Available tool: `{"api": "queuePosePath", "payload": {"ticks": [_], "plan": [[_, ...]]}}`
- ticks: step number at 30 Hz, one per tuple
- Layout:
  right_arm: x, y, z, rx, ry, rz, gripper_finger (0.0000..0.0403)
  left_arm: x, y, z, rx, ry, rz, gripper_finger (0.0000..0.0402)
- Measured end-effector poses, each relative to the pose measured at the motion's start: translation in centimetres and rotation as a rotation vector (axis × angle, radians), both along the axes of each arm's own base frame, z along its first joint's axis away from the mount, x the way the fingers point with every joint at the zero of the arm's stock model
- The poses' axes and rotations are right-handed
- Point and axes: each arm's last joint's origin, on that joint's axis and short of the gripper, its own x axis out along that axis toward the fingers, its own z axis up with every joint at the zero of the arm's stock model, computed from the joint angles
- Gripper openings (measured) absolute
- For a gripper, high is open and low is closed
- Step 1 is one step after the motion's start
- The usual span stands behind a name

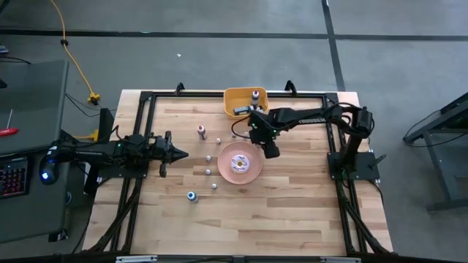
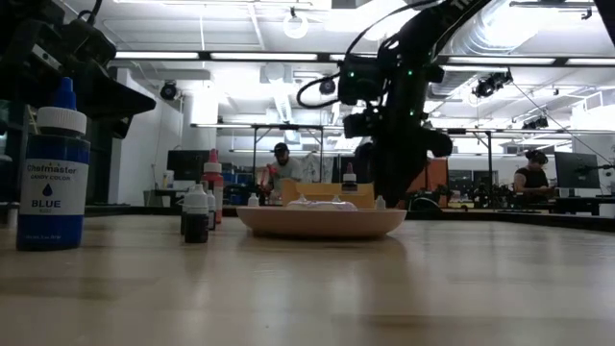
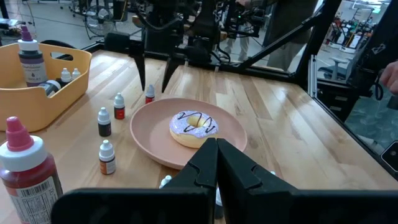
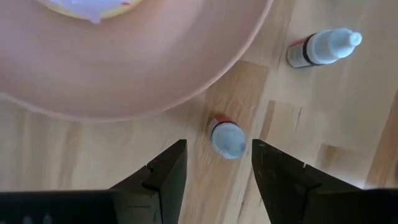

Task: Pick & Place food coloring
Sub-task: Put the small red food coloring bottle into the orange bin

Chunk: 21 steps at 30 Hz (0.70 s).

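The blue food coloring bottle (label reads "Chefmaster", "BLUE") stands at the pink plate's 8 o'clock; the right gripper, open and empty, hovers over a small red-capped bottle at the plate's upper right on the surface.

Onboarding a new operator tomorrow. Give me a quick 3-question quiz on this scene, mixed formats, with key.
1. True or false: the right end effector is clamped on a small bottle.
2. What lies on the pink plate? A) a blue-capped bottle B) a frosted doughnut C) nothing
3. Fill in: some bottles already sit in the orange ___ at the table's far edge.

Key
1. False. Its fingers stand open above the small bottle, which stands beside the plate's rim, not gripped.
2. B, the doughnut.
3. bin. The left end effector waits over the table's left side.
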Motion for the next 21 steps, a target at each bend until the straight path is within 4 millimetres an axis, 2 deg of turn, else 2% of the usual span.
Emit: {"api": "queuePosePath", "payload": {"ticks": [11,21], "plan": [[0.2,-0.1,-0.11,-0.01,-0.007,-0.018,0.0167,0.0,0.0,0.01,0.0,0.0,0.0,0.0001],[0.26,-0.13,-0.09,-0.005,-0.014,-0.056,0.0118,0.0,0.0,0.0,0.0,0.0,0.0,0.0001]]}}
